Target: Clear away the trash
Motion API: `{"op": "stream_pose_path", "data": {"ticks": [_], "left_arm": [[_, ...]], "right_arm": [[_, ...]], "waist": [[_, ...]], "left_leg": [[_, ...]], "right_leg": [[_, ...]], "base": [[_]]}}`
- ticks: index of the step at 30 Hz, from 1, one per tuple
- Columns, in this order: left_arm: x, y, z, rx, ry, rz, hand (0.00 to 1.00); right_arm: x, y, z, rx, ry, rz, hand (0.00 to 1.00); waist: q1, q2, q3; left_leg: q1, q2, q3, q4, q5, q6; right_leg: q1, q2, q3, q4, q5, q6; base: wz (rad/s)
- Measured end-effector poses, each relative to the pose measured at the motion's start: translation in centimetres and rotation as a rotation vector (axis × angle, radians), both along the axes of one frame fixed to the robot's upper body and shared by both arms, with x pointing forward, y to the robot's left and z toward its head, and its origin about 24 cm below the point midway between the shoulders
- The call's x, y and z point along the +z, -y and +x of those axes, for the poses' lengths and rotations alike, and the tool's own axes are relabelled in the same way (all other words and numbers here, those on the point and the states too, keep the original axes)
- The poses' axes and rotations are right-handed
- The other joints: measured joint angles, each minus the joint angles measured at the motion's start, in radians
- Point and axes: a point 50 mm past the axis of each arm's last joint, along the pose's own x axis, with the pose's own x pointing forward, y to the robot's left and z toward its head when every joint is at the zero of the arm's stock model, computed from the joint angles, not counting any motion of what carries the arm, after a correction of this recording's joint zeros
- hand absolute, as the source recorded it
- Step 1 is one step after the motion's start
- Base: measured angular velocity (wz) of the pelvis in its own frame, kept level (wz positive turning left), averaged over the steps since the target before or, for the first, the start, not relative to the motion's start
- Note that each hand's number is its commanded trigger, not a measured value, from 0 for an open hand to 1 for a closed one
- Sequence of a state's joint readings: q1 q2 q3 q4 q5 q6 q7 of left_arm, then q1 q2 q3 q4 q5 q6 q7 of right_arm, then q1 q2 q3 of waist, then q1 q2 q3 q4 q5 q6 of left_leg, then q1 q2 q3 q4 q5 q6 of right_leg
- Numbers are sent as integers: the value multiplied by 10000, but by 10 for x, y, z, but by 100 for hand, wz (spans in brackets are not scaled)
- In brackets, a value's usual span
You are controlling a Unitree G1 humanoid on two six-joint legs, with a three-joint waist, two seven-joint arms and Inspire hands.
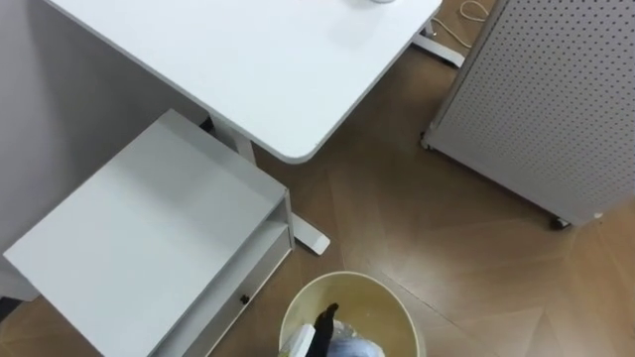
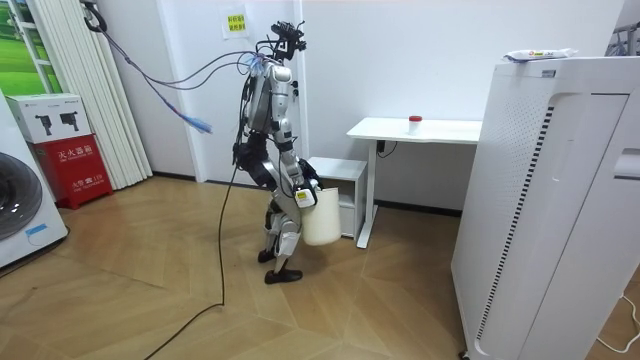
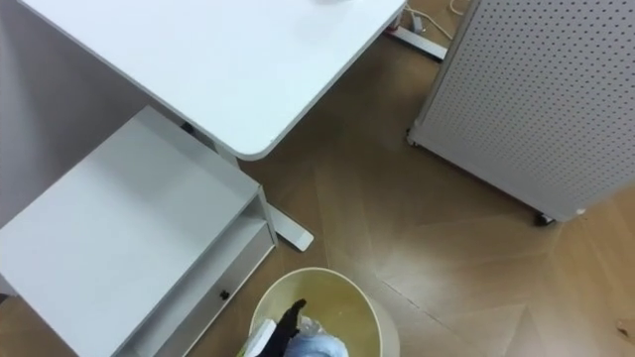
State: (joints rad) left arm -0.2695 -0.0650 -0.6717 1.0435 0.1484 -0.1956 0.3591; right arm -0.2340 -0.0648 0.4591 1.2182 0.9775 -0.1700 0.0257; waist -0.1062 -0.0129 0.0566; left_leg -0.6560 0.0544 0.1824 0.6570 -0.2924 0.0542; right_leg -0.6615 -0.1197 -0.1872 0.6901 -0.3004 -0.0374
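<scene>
A: Right hand, read as right because the room view shows it on the robot's right side. Its fingers are hooked over the near rim of the bin point(image 1: 369, 296) and grip it. In the room view the bin hangs clear of the floor point(image 1: 417, 228), in front of the robot's legs.

B: Where is the garbage?

A: A pale crumpled wad point(image 1: 352, 347) lies inside the bin, just beside the hand. A small red-topped object point(image 2: 415, 121) stands on the counter point(image 1: 258, 69), well apart from the bin. It is too small to tell what it is.

B: Which step is this?

A: Judged as releasing garbage into the bin. The robot stands just beside the low drawer unit point(image 1: 149, 228), short of the counter's rounded corner.

B: What does the next move call for?

A: If the red-topped object is the target, the robot needs to step closer round that corner. The bin must stay off the drawer unit and the counter's foot. The perforated panel point(image 1: 536, 99) on the robot's right narrows the lane. After that comes a long reach across the counter, with the bin held level near its edge so the wad stays in.
</scene>
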Motion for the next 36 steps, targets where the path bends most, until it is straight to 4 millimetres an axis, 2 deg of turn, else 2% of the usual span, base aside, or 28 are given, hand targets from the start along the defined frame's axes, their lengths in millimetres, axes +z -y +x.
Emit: {"op": "stream_pose_path", "data": {"ticks": [10, 16, 19, 23, 28, 31, 34, 36], "left_arm": [[-3, -6, -2, 41, -76, 160, 0], [-8, -17, -7, -268, -20, 789, 0], [-8, -20, -6, -279, 24, 880, 0], [-7, -22, -4, -367, 19, 927, 0], [2, -25, 4, -477, 593, 915, 0], [14, -27, 14, -268, 1252, 513, 0], [28, -30, 18, -282, 2129, 224, 0], [38, -33, 22, -282, 2735, 81, 0]], "right_arm": [[0, 4, 0, 66, -28, -128, 100], [1, 6, 2, 498, 55, -440, 100], [1, 9, 1, 717, 40, -539, 100], [-2, 12, -3, 544, -183, -587, 100], [-4, 17, -7, 165, -359, -444, 100], [-3, 23, -9, -168, -326, -423, 100], [-6, 34, -19, -301, -413, -554, 100], [-6, 42, -26, -655, -432, -579, 100]], "waist": [[22, 37, 4], [57, 145, -6], [55, 270, -8], [72, 385, 13], [101, 444, 7], [90, 441, 4], [49, 466, -16], [10, 428, -42]], "left_leg": [[36, 24, 30, -54, 3, -5], [182, 10, 39, -156, 2, -5], [285, 9, 43, -172, 3, -5], [897, -25, 65, -434, 23, -40], [1479, -73, 96, -653, 34, -56], [1954, -129, 242, -920, 50, -42], [2623, -191, 323, -1428, 111, -24], [3280, -330, 369, -1958, 225, -14]], "right_leg": [[48, 12, -22, -91, 3, -3], [194, -2, -40, -148, 12, 6], [279, -3, -42, -151, 12, 6], [853, -1, -49, -365, 11, 9], [1384, -3, -26, -569, 21, 42], [1744, -10, 75, -767, 52, 108], [2390, 46, 153, -1225, 126, 235], [2917, 28, 247, -1588, 193, 331]], "base": [[0], [0], [0], [0], [-1], [-12], [-6], [-8]]}}
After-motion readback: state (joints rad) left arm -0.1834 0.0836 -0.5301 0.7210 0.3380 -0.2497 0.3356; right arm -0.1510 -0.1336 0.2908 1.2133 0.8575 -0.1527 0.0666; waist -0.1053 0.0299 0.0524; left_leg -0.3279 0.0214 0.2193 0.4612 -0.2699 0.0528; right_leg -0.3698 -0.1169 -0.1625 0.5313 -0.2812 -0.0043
